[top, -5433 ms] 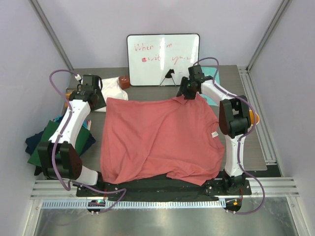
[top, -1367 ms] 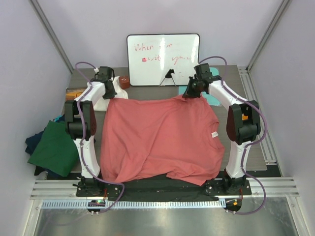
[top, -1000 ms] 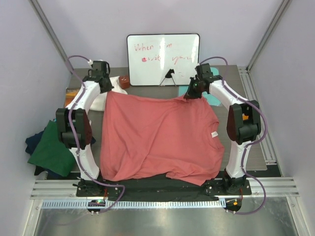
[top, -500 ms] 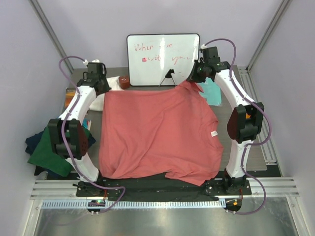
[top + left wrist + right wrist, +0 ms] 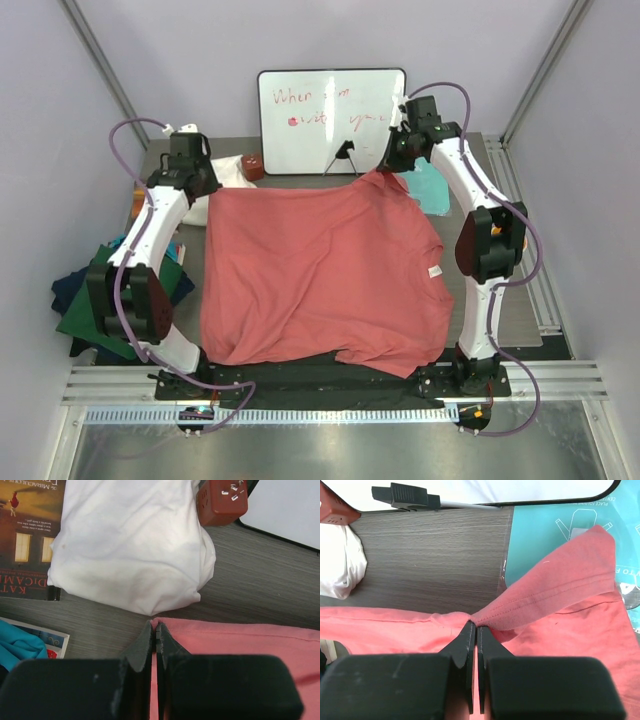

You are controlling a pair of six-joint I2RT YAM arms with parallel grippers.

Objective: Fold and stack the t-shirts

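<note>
A large salmon-pink t-shirt (image 5: 320, 275) lies spread over the table's middle. My left gripper (image 5: 203, 190) is shut on its far-left corner (image 5: 165, 626), pink cloth pinched between the jaws. My right gripper (image 5: 388, 170) is shut on its far-right part, where the fabric (image 5: 545, 600) bunches at the fingertips and a sleeve flap lifts. A dark green t-shirt (image 5: 100, 300) lies on navy ones (image 5: 62, 295) at the table's left edge.
A whiteboard (image 5: 330, 120) stands at the back. A white cloth bundle (image 5: 130, 550) and a red-brown block (image 5: 222, 500) lie just beyond the left gripper, with a book (image 5: 25, 535) beside them. A pale-teal mat (image 5: 560, 535) lies under the right sleeve.
Both grippers have closed on the shirt's far edge and drawn it back. The left one moved back, the right one moved up; the cloth lies flatter.
</note>
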